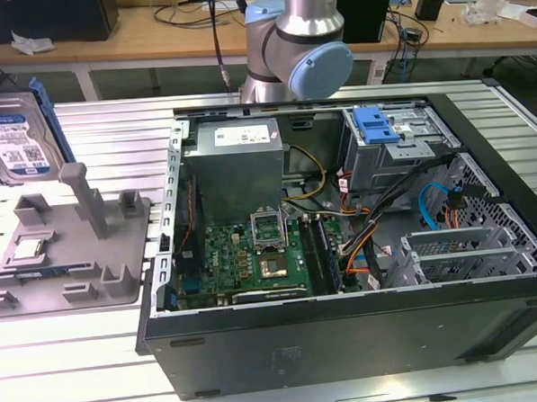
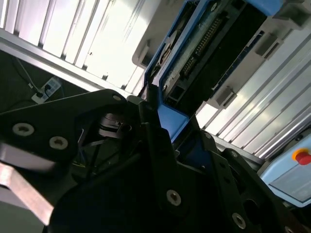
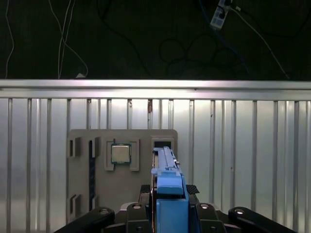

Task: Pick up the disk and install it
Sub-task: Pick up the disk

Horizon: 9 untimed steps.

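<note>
Disk stands upright over the grey holder at the exterior view's left, the gripper pinching its blue frame. It looks stiff, fairly heavy and shock-sensitive, so the frame edges seem the safest hold.

Bright even light, blown-out glare on the ribbed table in the second wrist view, floor in darkness

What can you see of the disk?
The disk is a flat metal rectangle, silver-faced with a white-and-blue label and a blue plastic frame along its edges. It is held on edge at the exterior view's left, above the grey holder. The gripper clamps it from both sides.
</note>
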{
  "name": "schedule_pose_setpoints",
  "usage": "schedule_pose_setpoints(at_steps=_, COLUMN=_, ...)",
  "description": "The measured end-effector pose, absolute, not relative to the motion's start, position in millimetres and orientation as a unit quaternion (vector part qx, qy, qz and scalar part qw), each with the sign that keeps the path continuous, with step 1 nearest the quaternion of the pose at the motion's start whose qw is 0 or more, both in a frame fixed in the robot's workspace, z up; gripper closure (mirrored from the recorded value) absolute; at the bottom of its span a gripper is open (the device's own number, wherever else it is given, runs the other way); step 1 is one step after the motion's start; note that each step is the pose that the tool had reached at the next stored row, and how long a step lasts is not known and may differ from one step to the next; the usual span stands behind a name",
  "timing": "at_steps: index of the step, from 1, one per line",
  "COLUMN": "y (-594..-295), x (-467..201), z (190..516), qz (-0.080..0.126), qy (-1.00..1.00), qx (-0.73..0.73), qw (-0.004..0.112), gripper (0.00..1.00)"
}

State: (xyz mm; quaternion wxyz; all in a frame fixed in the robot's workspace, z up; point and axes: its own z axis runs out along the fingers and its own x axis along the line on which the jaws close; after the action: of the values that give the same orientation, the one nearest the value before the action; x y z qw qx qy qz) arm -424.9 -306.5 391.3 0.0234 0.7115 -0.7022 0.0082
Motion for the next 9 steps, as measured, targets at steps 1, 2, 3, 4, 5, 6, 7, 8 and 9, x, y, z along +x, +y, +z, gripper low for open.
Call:
schedule_pose_setpoints(at_steps=1, y=-306.5, x=-424.9, z=394.2, qz=0.008, qy=-0.702, qx=0.711, qw=0.023, gripper=0.63)
schedule_pose_setpoints(at_steps=2, y=-306.5, x=-424.9, z=397.5, qz=0.008, qy=-0.702, qx=0.711, qw=0.023, gripper=0.63)
schedule_pose_setpoints(at_steps=3, y=-306.5, x=-424.9, z=400.2, qz=0.008, qy=-0.702, qx=0.711, qw=0.023, gripper=0.63)
schedule_pose_setpoints(at_steps=4, y=-306.5, x=-424.9, z=403.9, qz=0.008, qy=-0.702, qx=0.711, qw=0.023, gripper=0.63)
schedule_pose_setpoints(at_steps=5, y=-306.5, x=-424.9, z=409.4, qz=0.008, qy=-0.702, qx=0.711, qw=0.023, gripper=0.63)
schedule_pose_setpoints(at_steps=6, y=-306.5, x=-424.9, z=413.5, qz=0.008, qy=-0.702, qx=0.711, qw=0.023, gripper=0.63)
schedule_pose_setpoints(at_steps=7, y=-306.5, x=-424.9, z=419.2, qz=0.008, qy=-0.702, qx=0.711, qw=0.023, gripper=0.63)
schedule_pose_setpoints(at_steps=8, y=-306.5, x=-424.9, z=423.1, qz=0.008, qy=-0.702, qx=0.711, qw=0.023, gripper=0.63)
schedule_pose_setpoints(at_steps=9, y=-306.5, x=-424.9, z=428.4, qz=0.008, qy=-0.702, qx=0.711, qw=0.023, gripper=0.63)
